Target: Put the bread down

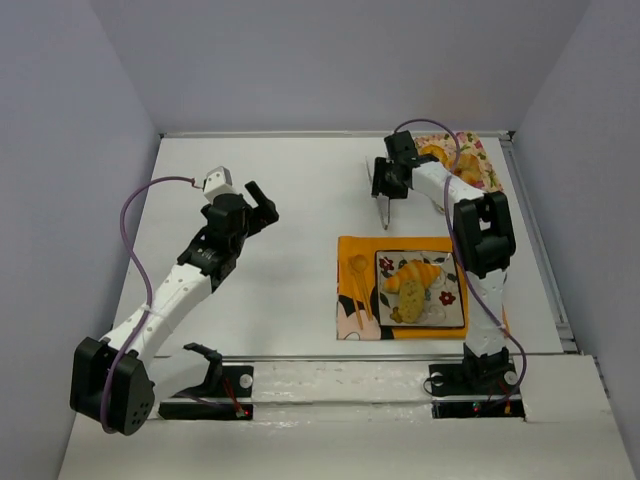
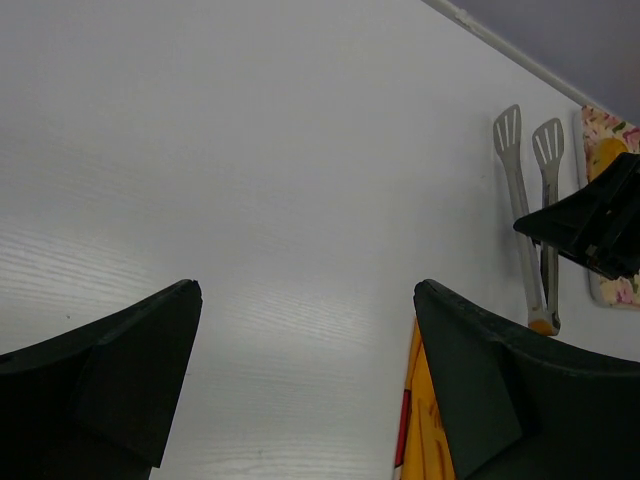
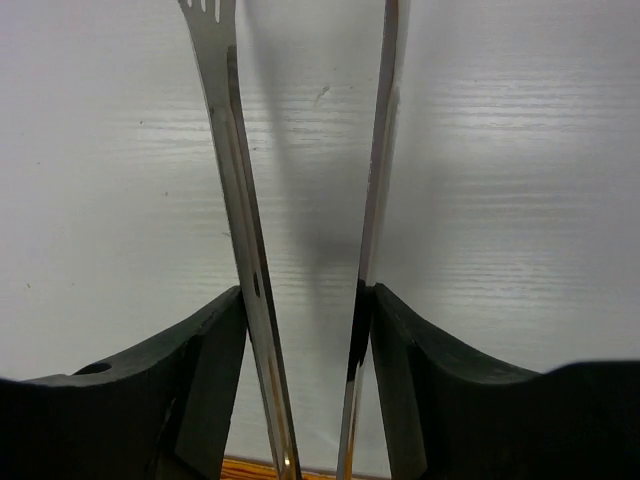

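Sharing one plate (image 1: 456, 316), two bread pieces (image 1: 412, 275); right claw (image 3: 305, 305) clamps tongs (image 3: 238, 230).

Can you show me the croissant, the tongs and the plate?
Golden-orange ridged croissant (image 1: 412, 274): top view, its middle.
Silver metal tongs (image 3: 240, 200): right wrist view, left arm's shaft.
Square floral plate (image 1: 455, 310): top view, bare right rim.

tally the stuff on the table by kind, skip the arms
bread pieces: 2 (croissant, slice)
plate: 1
cloths: 2 (orange mat, floral cloth)
tongs: 1
golden pastry: 1 visible
total: 7 visible
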Robot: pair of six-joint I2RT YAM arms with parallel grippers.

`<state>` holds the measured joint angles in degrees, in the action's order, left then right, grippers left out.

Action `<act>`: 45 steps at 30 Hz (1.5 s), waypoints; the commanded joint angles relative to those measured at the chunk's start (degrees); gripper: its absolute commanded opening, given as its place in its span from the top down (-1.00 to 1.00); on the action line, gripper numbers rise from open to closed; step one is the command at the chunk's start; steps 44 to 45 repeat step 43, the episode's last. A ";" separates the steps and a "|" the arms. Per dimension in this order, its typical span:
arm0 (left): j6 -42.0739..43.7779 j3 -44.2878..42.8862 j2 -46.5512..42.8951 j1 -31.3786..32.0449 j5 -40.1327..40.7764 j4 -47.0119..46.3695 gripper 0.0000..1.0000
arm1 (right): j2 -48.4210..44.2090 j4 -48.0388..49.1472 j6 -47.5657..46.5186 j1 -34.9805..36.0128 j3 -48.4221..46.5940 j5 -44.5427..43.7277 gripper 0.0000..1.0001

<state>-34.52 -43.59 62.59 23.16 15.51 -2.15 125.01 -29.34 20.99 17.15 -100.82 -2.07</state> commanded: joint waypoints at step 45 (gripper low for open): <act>-6.61 5.54 -11.26 -0.22 3.47 3.73 -0.98 | -88.36 6.41 10.03 2.28 62.76 -26.50 -1.00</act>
